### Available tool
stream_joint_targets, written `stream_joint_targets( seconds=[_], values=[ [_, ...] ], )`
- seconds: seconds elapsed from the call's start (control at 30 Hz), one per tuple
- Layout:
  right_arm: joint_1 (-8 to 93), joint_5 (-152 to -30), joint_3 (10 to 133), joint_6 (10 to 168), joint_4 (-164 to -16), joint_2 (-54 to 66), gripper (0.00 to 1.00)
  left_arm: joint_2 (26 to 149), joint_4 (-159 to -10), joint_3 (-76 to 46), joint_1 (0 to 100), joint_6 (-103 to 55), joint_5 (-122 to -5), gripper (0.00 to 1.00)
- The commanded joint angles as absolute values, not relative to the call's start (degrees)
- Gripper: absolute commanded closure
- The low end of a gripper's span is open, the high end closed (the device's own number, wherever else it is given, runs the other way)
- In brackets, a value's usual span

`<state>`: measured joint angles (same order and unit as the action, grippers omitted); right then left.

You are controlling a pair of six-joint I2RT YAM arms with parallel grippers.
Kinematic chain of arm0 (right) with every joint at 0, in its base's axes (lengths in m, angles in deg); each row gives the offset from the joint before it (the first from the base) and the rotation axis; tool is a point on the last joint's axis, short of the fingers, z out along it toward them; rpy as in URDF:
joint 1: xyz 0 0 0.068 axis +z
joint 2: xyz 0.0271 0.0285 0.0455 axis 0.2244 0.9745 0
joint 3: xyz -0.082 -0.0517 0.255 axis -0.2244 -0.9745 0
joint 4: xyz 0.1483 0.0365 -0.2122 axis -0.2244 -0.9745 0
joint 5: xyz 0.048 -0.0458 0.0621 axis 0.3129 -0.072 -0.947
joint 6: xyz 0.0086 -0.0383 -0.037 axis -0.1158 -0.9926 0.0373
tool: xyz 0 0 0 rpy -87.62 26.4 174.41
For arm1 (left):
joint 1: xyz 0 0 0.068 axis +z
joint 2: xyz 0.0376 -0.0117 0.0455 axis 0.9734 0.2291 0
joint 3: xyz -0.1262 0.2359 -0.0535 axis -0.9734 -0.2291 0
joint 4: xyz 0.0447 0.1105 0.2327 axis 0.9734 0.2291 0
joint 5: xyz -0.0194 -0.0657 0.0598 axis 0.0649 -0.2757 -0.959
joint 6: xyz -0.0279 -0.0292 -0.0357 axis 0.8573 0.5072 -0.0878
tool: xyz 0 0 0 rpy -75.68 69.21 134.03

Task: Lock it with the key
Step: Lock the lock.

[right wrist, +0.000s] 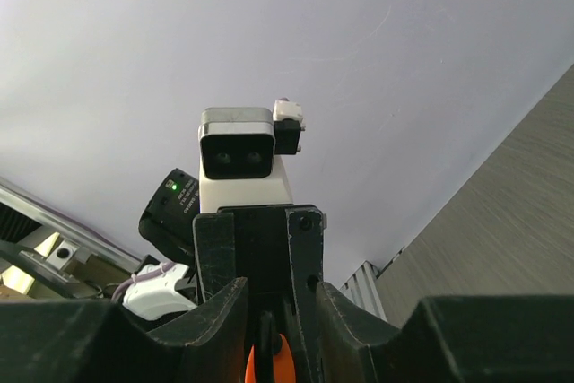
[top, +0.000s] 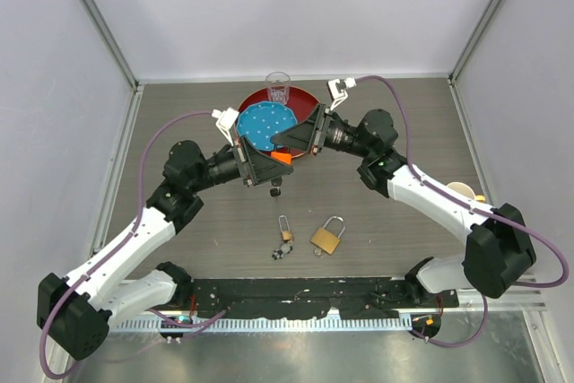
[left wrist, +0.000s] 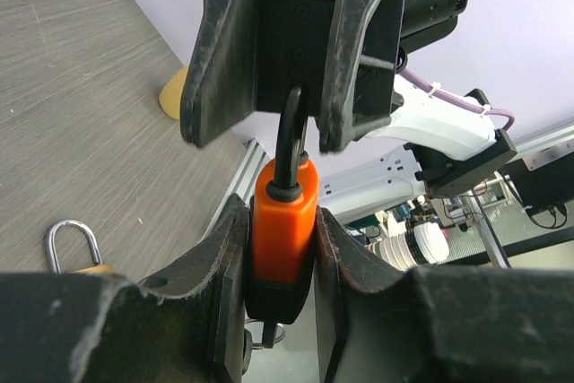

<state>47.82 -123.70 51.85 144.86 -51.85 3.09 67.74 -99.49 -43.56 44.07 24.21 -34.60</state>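
While the left gripper (left wrist: 280,232) clamps the orange padlock (left wrist: 286,208) by its body, aloft just before the red plate (top: 308,103), the right gripper (left wrist: 289,127) straddles the shackle (left wrist: 290,152), grip unclear. Rigid, smooth, probably light: hold flat sides, keyhole end free.

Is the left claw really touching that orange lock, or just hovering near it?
Touching. The left wrist view shows the left gripper clamped on the orange padlock, its fingers pressed against both sides, no gap.

The orange padlock (left wrist: 283,230) hides its keyhole; a brass padlock (left wrist: 94,268) is half covered.
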Motion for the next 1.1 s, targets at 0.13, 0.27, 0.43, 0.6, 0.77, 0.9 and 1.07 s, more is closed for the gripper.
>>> stream_joint_targets(
  seconds=[0.13, 0.27, 0.43, 0.6, 0.77, 0.9, 1.07],
  values=[
    [49.3, -124.1, 54.6, 142.7, -50.8, 3.9, 0.68, 67.3, -104.4, -42.5, 43.7, 24.7, -33.6, 1.0],
    [49.3, -124.1, 54.3, 142.4, -51.0, 3.6, 0.92, 67.2, -104.3, -42.5, 43.8, 24.7, -33.6, 1.0],
    [49.3, -123.9, 54.5, 140.8, -52.7, 2.9, 0.98, 67.1, -103.5, -42.1, 43.8, 24.2, -33.8, 1.0],
    [49.3, -123.7, 55.5, 139.3, -55.3, 2.2, 0.98, 67.3, -97.3, -38.6, 43.8, 20.8, -34.5, 0.61],
    [49.2, -122.8, 56.9, 136.6, -60.3, 1.0, 0.98, 67.3, -85.0, -32.5, 44.0, 13.8, -35.3, 0.22],
    [48.4, -122.9, 57.9, 136.7, -61.8, 0.8, 0.98, 65.5, -78.4, -30.6, 44.7, 10.3, -37.1, 0.13],
    [47.7, -124.0, 59.1, 138.9, -59.9, 1.1, 0.98, 62.3, -77.6, -33.4, 45.5, 10.0, -37.2, 0.09]
  ],
)
